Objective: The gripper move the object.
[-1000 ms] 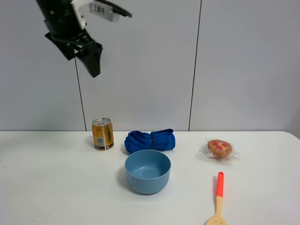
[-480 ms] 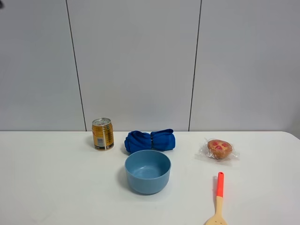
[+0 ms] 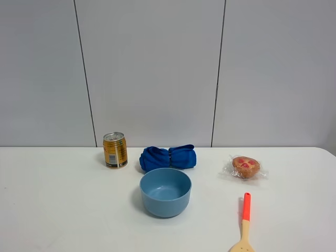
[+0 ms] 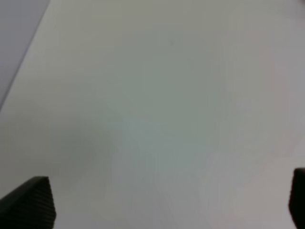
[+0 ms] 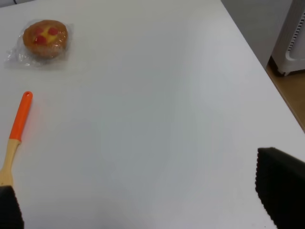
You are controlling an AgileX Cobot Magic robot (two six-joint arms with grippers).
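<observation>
White table (image 3: 52, 210) carried a gold can (image 3: 115, 150), a rolled blue cloth (image 3: 168, 157) behind a blue bowl (image 3: 165, 191), a wrapped pastry (image 3: 245, 167) and an orange-handled spatula (image 3: 244, 223). Left gripper (image 4: 167, 210) and right gripper (image 5: 143, 205) were both spread wide, holding nothing, over bare tabletop. Which object was the task's could not be told.

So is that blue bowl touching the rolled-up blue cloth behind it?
Cannot tell. In the exterior high view the bowl's rim overlaps the cloth, hiding any gap; neither wrist view shows them.
</observation>
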